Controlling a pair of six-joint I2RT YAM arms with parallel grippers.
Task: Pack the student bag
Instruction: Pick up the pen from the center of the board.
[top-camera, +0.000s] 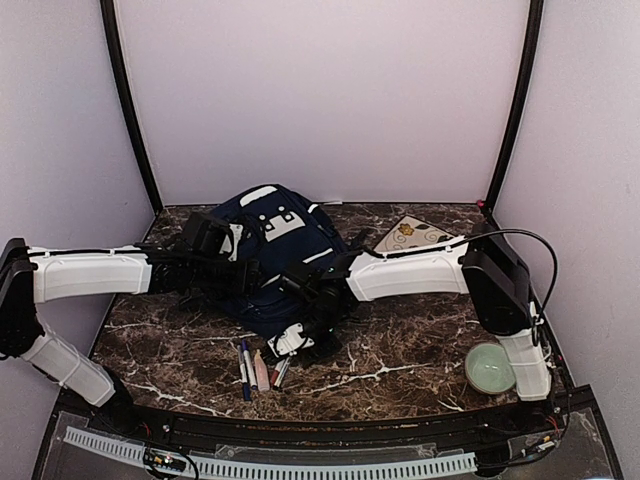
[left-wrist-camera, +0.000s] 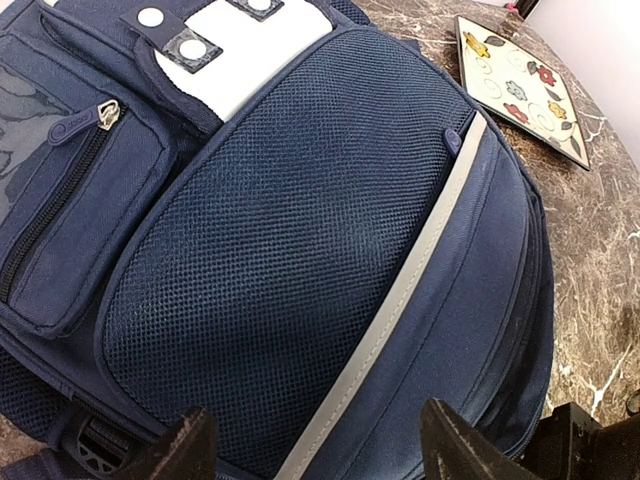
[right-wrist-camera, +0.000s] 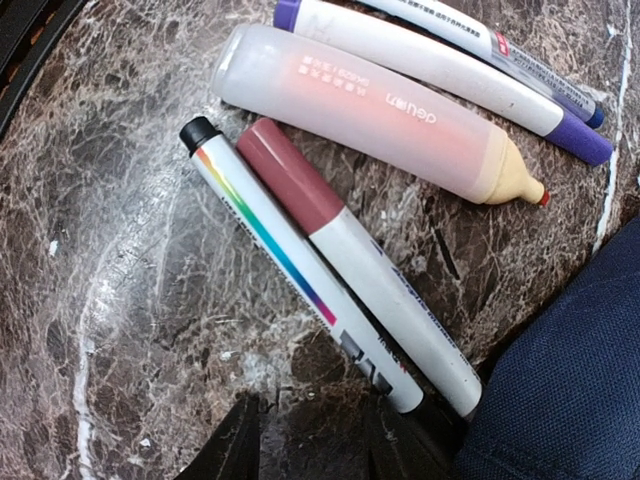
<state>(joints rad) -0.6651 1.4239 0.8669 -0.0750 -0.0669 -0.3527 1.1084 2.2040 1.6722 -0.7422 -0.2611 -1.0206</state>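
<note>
Listing from above: student bag (top-camera: 310, 245), slumped mid-table between my arms; I judge it soft, limp and best pinched at a seam.
Left wrist: left claw (left-wrist-camera: 315, 445) spread wide over its mesh pocket (left-wrist-camera: 280, 280).
Right wrist: right claw (right-wrist-camera: 315, 440) part-open, empty, above markers (right-wrist-camera: 380, 300).

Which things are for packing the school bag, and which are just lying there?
For the job, probably: student bag, purple-capped marker, thin pen, glue bottle, maroon-capped marker, rainbow-striped pen.
Just lying about, probably: flowered plate, green bowl.
</note>
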